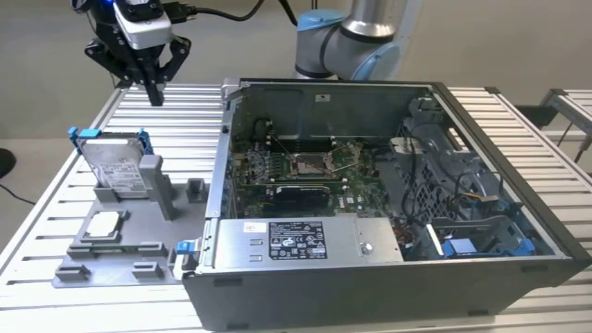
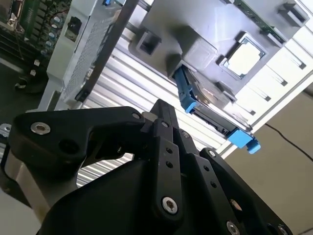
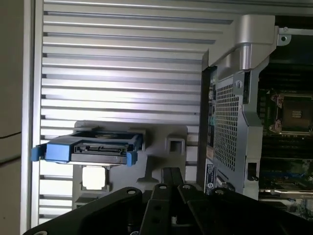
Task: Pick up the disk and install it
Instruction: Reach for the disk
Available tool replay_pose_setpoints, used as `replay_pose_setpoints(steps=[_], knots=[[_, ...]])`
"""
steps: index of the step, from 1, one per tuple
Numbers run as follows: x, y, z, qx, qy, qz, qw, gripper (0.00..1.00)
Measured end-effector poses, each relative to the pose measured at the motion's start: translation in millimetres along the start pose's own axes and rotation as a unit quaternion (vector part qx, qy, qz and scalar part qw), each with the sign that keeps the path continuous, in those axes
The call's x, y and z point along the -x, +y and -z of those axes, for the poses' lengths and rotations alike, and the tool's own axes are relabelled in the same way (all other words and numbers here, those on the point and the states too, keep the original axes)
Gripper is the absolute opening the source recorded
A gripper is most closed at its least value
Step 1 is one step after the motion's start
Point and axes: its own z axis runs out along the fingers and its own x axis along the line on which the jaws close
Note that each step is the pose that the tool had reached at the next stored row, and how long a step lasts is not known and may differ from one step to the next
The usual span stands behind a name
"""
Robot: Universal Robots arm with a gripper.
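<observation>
Currently, the hand (image 1: 155, 96) is being held high over the far corner of the table (image 1: 55, 201), toward the exterior view's left. Its two black fingers are pressed together and nothing is being pinched between them. It is being kept well apart from everything below it, a height that seems chosen so that the whole work area is being taken in by the wrist cameras.

Nearest beneath it, the disk (image 1: 116, 166) is being presented upright on its edge in a slot of the grey fixture (image 1: 152, 201). Its labelled face is turned toward the exterior camera and its blue frame is left exposed along the top. This stance is judged to be deliberate: both flat faces are being left free for a grip from above. In the first wrist view the disk (image 3: 98, 147) is being seen edge-on, untouched.

Lower on the same fixture, the processor chip (image 1: 104, 222) is being kept flat in its own recess, apart from the disk.

Just beside the fixture, toward the exterior view's right, the computer case (image 1: 389, 277) is being laid on its side with its panel off, so that the interior can be reached from overhead. Inside, the motherboard (image 1: 310, 163) is being left uncovered, and the grey box with the black label (image 1: 296, 243) is being carried along the near wall. The task is judged as not yet started.
</observation>
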Motion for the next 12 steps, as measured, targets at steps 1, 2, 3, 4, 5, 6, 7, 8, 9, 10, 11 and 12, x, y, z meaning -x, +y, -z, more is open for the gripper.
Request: replay_pose_setpoints(steps=[1,2,3,4,5,6,7,8,9,10,11,12], knots=[[-2.9,0.1,0.0,0.0000,0.0000,0.001,1.00000,0.00],[-5.6,0.2,0.0,0.0000,0.0000,0.001,1.00000,0.00],[-8.4,0.3,0.1,0.0000,0.0001,0.002,1.00000,0.00],[-11.2,0.4,0.1,0.0001,0.0001,0.002,1.00000,0.00],[-13.7,0.5,0.1,0.0001,0.0001,0.003,1.00000,0.00],[-16.7,0.6,0.2,0.0001,0.0001,0.003,0.99999,0.00],[-19.9,0.6,0.2,0.0001,0.0002,0.003,0.99999,0.00],[-23.2,0.8,0.2,0.0001,0.0002,0.004,0.99999,0.00],[-27.1,1.0,0.3,0.0001,0.0003,0.004,0.99999,0.00],[-30.8,1.4,0.3,0.0001,0.0003,0.004,0.99999,0.00],[-34.6,1.7,0.4,0.0001,0.0004,0.004,0.99999,0.00],[-39.0,2.1,0.3,0.0001,0.0005,0.003,0.99999,0.00]])
